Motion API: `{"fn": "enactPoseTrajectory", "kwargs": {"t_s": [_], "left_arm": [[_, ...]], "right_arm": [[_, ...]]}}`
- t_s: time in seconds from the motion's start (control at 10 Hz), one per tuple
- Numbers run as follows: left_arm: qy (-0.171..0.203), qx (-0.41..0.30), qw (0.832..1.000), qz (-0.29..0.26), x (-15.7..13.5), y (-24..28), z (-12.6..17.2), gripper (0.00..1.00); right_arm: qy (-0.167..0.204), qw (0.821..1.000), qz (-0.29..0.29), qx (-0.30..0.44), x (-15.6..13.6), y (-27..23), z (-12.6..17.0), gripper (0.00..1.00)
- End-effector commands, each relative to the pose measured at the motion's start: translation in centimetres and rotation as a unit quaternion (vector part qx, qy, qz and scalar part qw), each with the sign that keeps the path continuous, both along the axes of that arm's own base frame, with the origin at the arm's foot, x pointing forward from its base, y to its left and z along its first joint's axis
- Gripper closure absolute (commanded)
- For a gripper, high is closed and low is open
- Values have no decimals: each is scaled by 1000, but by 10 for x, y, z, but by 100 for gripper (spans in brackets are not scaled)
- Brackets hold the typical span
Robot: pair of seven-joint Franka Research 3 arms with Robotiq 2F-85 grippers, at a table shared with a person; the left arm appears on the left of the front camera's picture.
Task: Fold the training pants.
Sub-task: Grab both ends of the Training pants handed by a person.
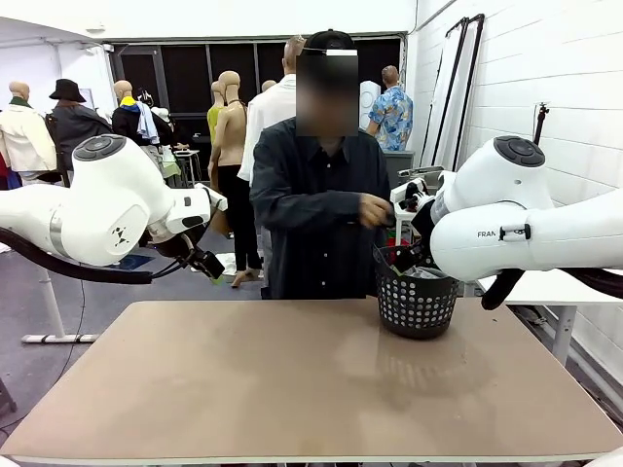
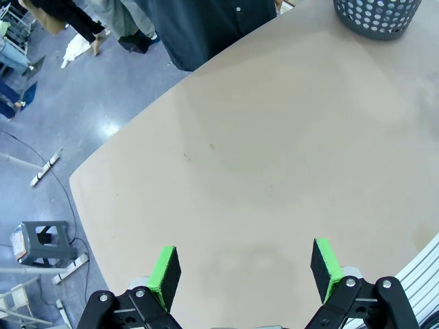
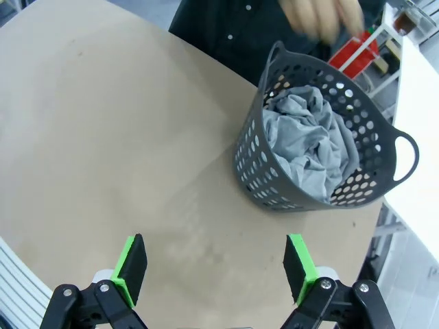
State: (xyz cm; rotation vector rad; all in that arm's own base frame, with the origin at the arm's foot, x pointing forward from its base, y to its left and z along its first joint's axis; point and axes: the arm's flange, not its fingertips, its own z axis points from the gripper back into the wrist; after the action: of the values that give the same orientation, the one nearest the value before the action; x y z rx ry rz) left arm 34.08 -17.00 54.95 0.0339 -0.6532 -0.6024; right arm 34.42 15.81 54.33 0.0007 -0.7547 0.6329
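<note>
Starting on the left: the left claw [image 1: 208, 264] hangs in the air well off to the left of the basket [image 1: 417, 306], up above the desk [image 1: 292, 389]. From its own wrist camera, the left claw [image 2: 243, 264] has its jaws spread wide with nothing between the green pads [image 2: 164, 271]. There's just bare desk [image 2: 260, 151] under it, and the basket [image 2: 376, 17] pokes in at the far top corner.

In the middle, a person [image 1: 316, 204] in a dark shirt stands at the far edge of the desk, just left of the basket, with one hand [image 1: 375, 209] held up above its rim.

The basket itself is black plastic full of holes and sits on the desk's right side. The grey pants [image 3: 312, 147] are all bunched up inside the basket [image 3: 257, 161], nothing hanging over the rim. The person's hand [image 3: 319, 17] is a blur over the basket's far side.

The right claw [image 3: 214, 264] hovers over bare desk [image 3: 103, 137] right beside the basket, jaws wide apart too, gripping nothing.
</note>
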Motion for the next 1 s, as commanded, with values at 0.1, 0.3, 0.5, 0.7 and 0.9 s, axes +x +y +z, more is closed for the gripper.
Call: {"fn": "enactPoseTrajectory", "kwargs": {"t_s": [0.1, 0.3, 0.5, 0.7, 0.9], "left_arm": [[0, 0, 1000, -3, 1, 1, 0, 0], [0, 0, 1000, -3, 1, 1, 0, 0], [0, 0, 1000, -3, 1, 1, 0, 0], [0, 0, 1000, -3, 1, 1, 0, 0], [0, 0, 1000, -3, 1, 1, 0, 0]], "right_arm": [[-3, 1000, 0, 0, 0, 0, -1, 0], [-3, 1000, 0, 0, 0, 0, -1, 0], [-3, 1000, 0, 0, 0, 0, -1, 0], [-3, 1000, 0, 0, 0, 0, -1, 0], [-3, 1000, 0, 0, 0, 0, -1, 0]]}}
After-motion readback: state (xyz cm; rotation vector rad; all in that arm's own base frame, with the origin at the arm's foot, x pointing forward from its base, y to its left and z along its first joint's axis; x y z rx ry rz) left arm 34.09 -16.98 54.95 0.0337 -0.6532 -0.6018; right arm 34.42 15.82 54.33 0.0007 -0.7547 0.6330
